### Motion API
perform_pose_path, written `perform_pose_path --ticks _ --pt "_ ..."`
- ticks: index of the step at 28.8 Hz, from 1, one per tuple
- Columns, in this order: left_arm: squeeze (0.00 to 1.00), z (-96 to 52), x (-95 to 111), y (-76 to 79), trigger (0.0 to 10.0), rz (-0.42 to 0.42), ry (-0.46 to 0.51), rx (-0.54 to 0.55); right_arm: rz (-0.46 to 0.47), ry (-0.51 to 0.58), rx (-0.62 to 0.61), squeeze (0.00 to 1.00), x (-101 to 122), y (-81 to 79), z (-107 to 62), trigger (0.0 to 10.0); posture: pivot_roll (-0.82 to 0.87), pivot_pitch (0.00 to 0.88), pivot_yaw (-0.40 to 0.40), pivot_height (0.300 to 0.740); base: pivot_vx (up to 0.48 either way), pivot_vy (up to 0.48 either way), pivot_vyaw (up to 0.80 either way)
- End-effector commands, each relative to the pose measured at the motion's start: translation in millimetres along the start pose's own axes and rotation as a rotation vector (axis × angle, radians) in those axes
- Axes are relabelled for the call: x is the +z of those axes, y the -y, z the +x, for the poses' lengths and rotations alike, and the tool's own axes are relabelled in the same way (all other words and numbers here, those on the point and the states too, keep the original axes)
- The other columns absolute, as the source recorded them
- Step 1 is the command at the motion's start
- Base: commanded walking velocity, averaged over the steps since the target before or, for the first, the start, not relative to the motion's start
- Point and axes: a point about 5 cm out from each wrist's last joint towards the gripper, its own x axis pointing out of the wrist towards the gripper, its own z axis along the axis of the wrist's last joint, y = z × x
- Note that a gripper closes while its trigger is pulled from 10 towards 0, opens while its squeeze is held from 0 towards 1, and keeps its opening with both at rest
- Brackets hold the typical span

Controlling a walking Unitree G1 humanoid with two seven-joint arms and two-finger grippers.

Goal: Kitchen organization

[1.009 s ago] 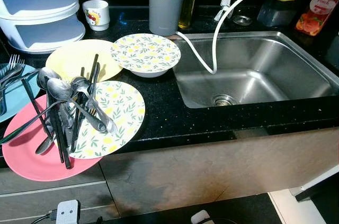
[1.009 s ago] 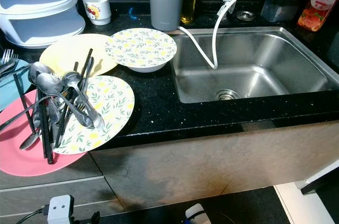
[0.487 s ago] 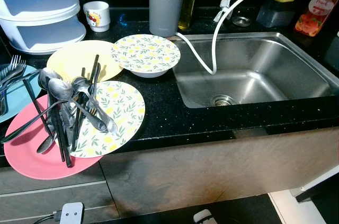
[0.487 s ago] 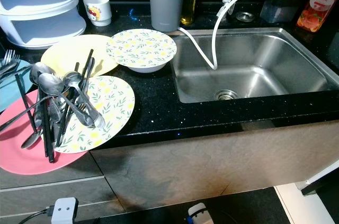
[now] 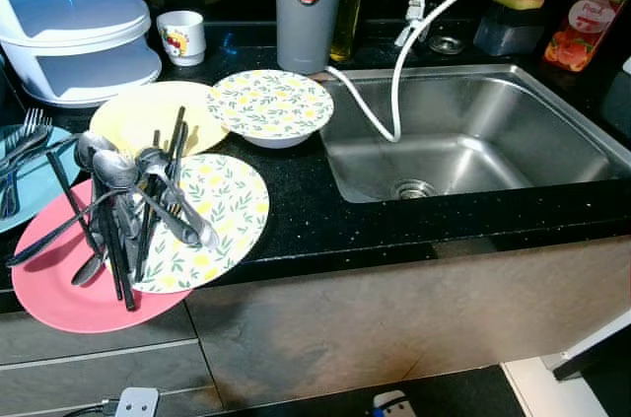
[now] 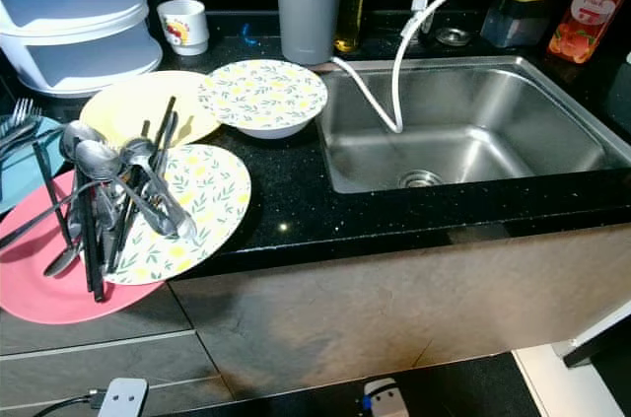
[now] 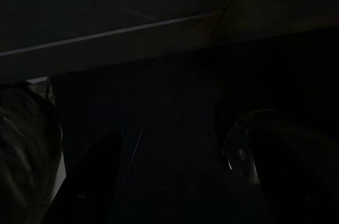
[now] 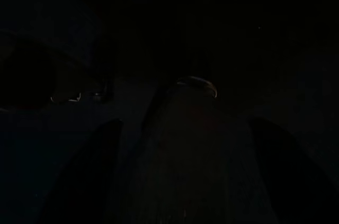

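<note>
You are looking down at a black speckled tabletop (image 5: 315, 210) with a steel sink (image 5: 473, 131) set into it on your right. Both arms hang idle in shade. In the wrist views the left end effector (image 7: 175, 181) and the right end effector (image 8: 180, 176) each show two dark fingers standing apart, spread and holding nothing, over a floor too dark to read.

On the tabletop you can count four flat plates and one bowl. A pink plate (image 5: 59, 284) lies nearest the front edge at far left, overlapped by a leaf-patterned plate (image 5: 222, 220). Behind them sits a yellow plate (image 5: 133, 116), and a blue plate (image 5: 30, 185) is cut by the frame edge. A leaf-patterned bowl (image 5: 271, 106) stands just beside the sink.

A heap of cutlery (image 5: 123, 200), spoons, forks and black chopsticks too tangled to count, lies across the pink and patterned plates. More forks (image 5: 25, 131) rest on the blue plate.

At the back stand a white stacked container (image 5: 74, 23), a small cup (image 5: 182, 35), a grey flask (image 5: 309, 3) and an orange bottle (image 5: 587, 18). A white hose (image 5: 399, 72) dips into the sink.
</note>
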Motion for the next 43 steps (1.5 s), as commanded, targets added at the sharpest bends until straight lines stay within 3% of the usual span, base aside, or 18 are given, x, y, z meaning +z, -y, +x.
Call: perform_pose_path --ticks 1,4,6,43 --pt "0.0 -3.2 -12 -2.4 10.0 0.002 -0.049 0.008 0.001 -0.079 -0.005 0.0 -22 -2.1 -2.1 10.0 0.11 0.163 0.006 0.74 0.0 0.0 0.0" --pt "0.0 -3.6 -14 -2.9 10.0 0.005 -0.056 0.007 -0.142 -0.063 -0.04 0.0 -18 1.4 -2.1 10.0 0.11 0.162 0.007 0.74 0.0 0.0 0.0" --pt "0.0 -3.8 -14 -3.1 10.0 0.005 -0.06 0.007 -0.155 -0.061 -0.029 0.0 -18 0.5 -2.1 10.0 0.11 0.162 0.007 0.74 0.0 0.0 0.0" --pt "0.0 -4.9 -11 -10.1 10.0 -0.005 -0.029 0.008 -0.153 -0.042 0.011 0.0 -17 -11.8 -0.7 10.0 0.13 0.212 0.029 0.74 0.0 0.0 0.0"
